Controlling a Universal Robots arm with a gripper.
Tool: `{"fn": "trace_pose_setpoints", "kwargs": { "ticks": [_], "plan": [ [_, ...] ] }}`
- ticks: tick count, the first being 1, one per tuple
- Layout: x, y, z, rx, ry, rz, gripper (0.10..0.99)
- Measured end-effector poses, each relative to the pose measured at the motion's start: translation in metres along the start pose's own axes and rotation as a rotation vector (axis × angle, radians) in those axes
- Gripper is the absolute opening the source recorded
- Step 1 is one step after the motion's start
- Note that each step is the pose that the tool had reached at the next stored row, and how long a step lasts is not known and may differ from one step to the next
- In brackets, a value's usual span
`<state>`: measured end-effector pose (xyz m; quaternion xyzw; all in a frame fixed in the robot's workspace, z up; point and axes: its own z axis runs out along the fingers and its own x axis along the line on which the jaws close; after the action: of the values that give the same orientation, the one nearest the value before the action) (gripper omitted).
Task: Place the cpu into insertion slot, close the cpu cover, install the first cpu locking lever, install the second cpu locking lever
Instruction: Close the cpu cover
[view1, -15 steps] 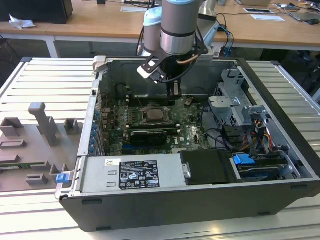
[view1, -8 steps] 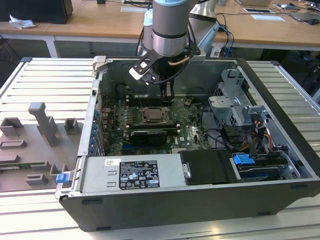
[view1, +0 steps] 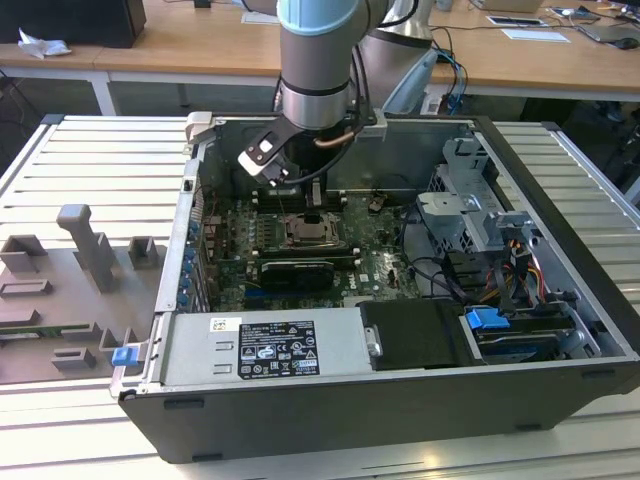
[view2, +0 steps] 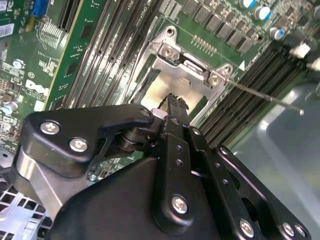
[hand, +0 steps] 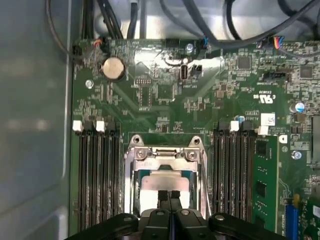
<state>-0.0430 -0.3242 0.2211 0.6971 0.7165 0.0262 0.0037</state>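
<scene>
A: Where is the cpu (hand: 162, 181)?
B: In the slot (view1: 318, 238), dull silver top up. The cover (hand: 165, 154) lies around it, and the chip shows through the cover's square window in both wrist views.
A: And the hand (hand: 169, 194)?
B: Narrow. Its 2 black fingers (hand: 162, 201) sit side by side with barely a slit between them and nothing gripped. The tips are right over the middle of the cpu. I cannot tell whether they touch it.
A: Any lever?
B: In the second wrist view, 1 thin metal rod (view2: 265, 97) juts from a corner of the cover and runs out across a bank of memory slots (hand: 97, 175).
A: What lies around that?
B: Those slots flank the cover on 2 sides, set in the green board (hand: 165, 95) with a coin battery (hand: 113, 68) further off. In the exterior view the arm (view1: 318, 60) reaches down into the open case (view1: 560, 190). The case lies on a slatted tabletop (view1: 90, 150), with a grey fixture (view1: 85, 250) beside it on the exterior view's left.
</scene>
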Motion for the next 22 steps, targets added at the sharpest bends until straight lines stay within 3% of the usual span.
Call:
{"fn": "trace_pose_setpoints", "kwargs": {
  "ticks": [9, 11, 16, 18, 22],
  "plan": [
    [-0.0010, -0.0095, 0.0037, -0.002, 0.0025, -0.025, 0.106],
    [-0.0010, -0.0135, 0.0070, -0.002, 0.0072, -0.034, 0.106],
    [-0.0013, -0.0144, 0.0131, -0.002, 0.0080, -0.040, 0.106],
    [-0.0014, -0.0084, 0.0175, -0.002, 0.0087, -0.042, 0.106],
    [-0.0015, -0.0013, 0.0178, -0.002, 0.0100, -0.043, 0.106]
  ]
}}
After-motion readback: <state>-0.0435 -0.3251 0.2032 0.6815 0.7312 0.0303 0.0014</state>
